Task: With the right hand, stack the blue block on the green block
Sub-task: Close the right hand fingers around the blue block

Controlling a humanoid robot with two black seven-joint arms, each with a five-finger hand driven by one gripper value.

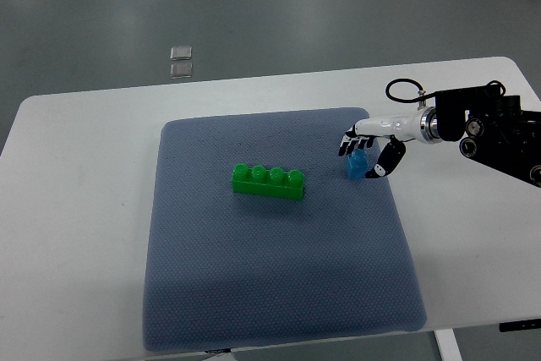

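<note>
Right hand point(365, 146): fingers point(348, 143) closing round blue block point(357, 166), apparently grasping. Block not lifted; green block point(269, 182) lies beyond fingertips. Stacking outstanding.

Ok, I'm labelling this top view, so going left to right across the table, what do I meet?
Bare table → grey mat → green block → blue block, with the right hand closing around it → the right arm's black wrist.
</note>
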